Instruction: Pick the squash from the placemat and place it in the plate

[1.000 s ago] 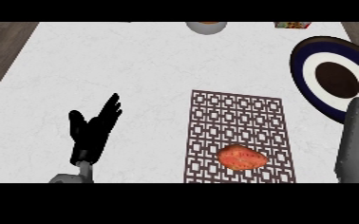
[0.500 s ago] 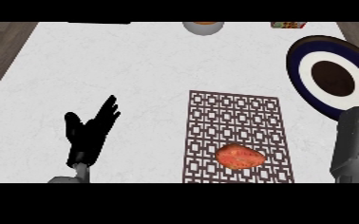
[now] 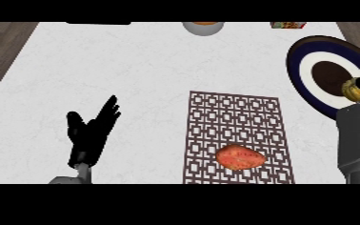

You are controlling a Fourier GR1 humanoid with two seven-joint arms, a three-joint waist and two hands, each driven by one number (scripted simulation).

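Squash (image 3: 240, 157) is by the plate, picked; right arm (image 3: 349, 140) has crept in, its hand holding the squash; left hand (image 3: 91, 131) rests open, empty.

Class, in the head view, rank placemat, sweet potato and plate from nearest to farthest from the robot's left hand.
From the left hand, lower left:
1. placemat, to its right
2. sweet potato, on the placemat's near end
3. plate, far right

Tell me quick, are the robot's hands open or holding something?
Left hand: open, fingers straight, holding nothing.
Right hand: holding the squash; its grey forearm shows, at the right edge.
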